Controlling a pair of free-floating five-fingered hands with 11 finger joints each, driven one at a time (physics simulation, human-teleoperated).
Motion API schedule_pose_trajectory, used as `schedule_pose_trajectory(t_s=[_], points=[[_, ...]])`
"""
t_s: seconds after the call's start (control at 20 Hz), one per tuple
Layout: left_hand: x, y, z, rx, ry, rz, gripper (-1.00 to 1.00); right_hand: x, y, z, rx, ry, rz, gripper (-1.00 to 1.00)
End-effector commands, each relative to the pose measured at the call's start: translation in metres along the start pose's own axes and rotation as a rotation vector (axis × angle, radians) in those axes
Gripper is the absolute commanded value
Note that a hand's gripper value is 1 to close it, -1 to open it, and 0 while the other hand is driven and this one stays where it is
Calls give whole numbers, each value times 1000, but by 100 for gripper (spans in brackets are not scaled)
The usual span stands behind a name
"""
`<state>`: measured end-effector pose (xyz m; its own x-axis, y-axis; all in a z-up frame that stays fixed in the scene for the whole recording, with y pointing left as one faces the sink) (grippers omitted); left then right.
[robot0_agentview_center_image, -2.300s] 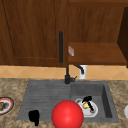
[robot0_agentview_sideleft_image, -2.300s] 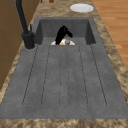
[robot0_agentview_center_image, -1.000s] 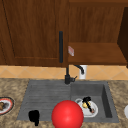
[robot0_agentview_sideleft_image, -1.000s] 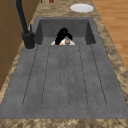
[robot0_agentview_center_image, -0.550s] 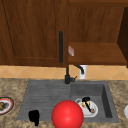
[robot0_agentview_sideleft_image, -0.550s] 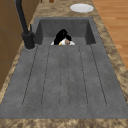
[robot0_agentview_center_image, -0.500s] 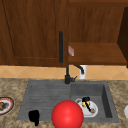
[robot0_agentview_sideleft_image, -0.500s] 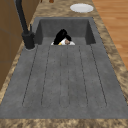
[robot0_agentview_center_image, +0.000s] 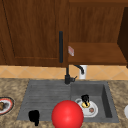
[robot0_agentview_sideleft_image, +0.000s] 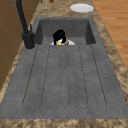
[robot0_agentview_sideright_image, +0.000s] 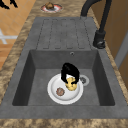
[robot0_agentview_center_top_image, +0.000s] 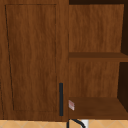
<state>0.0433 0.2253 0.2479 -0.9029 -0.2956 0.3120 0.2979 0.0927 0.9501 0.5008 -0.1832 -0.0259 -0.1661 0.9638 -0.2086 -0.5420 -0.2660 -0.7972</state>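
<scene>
My right hand (robot0_agentview_center_image: 85, 98) is down in the sink basin (robot0_agentview_center_image: 106, 100), fingers curled onto a small yellow item (robot0_agentview_sideright_image: 71, 85) on a white plate (robot0_agentview_sideright_image: 53, 93). The same hand (robot0_agentview_sideright_image: 70, 71) covers the yellow item's top from the right side, and the left side view finds it (robot0_agentview_sideleft_image: 59, 35) at the basin's near wall. A small brown piece (robot0_agentview_sideright_image: 60, 91) lies beside it on the plate. My left hand (robot0_agentview_center_image: 33, 116) hangs idle over the front left edge of the draining board, fingers loose. A big red ball (robot0_agentview_center_image: 67, 115) sits at the front middle.
A black faucet (robot0_agentview_center_image: 67, 75) stands behind the sink, with a white strip on the wall behind it. A plate with food (robot0_agentview_center_image: 5, 105) lies on the left counter, a white plate (robot0_agentview_sideleft_image: 81, 7) on the right. The wall cabinet's open shelf (robot0_agentview_center_top_image: 97, 106) holds a small pink item (robot0_agentview_center_top_image: 71, 105).
The right hand has shifted very slightly over the plate in the basin. The left hand and the red ball have stayed where they were.
</scene>
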Motion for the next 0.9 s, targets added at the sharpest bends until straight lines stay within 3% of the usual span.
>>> schedule_pose_trajectory(t_s=[0.0,0.2,0.25,0.3,0.6,0.85], points=[[0,0,0,0,0,0,0,1,5,0,-1,92,-74,100],[0,0,0,0,0,0,0,1,6,2,-55,93,-72,100],[0,0,0,0,0,0,0,2,7,2,-66,98,-73,-100],[0,0,0,0,0,0,0,2,6,3,-78,111,-92,-100],[0,0,0,0,0,0,0,14,25,-7,-181,171,-86,-100],[0,0,0,0,0,0,0,23,40,-7,-146,259,-95,-100]])
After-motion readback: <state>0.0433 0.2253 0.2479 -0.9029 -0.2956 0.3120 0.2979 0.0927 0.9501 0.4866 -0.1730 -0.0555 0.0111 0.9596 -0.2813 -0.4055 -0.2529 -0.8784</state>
